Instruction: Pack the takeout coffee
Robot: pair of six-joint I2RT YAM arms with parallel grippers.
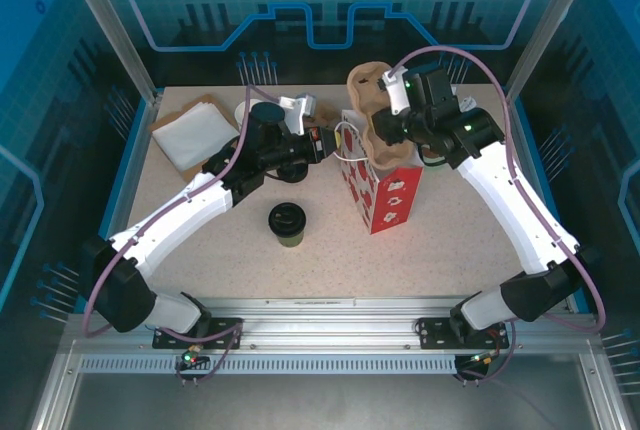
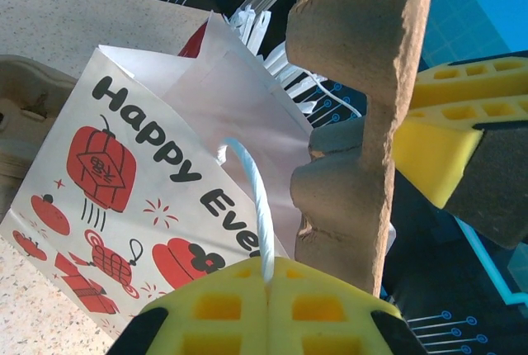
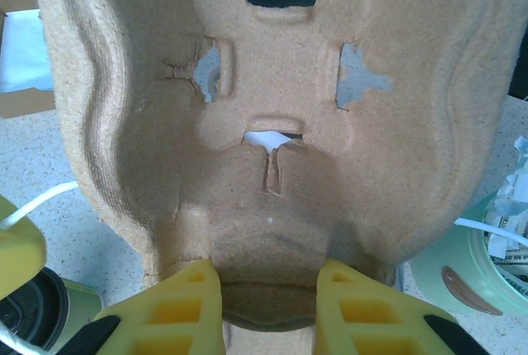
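Takeout coffee (image 1: 287, 222) not yet packed; both arms work at the paper bag (image 1: 388, 195).
The lidded cup stands on the table (image 1: 450, 250), apart from the bag. Left gripper (image 2: 268, 282) is pinched shut on the bag's white handle (image 2: 254, 198); right gripper (image 3: 268, 285) clamps the pulp carrier (image 3: 272, 124) at the bag's mouth.

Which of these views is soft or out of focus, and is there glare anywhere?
Top external: evenly lit and sharp, no harsh glare on the takeout coffee. Left wrist: print on the bag crisp, the left tool at the bottom edge slightly soft. Right wrist: the pulp carrier sits very close and looks soft.
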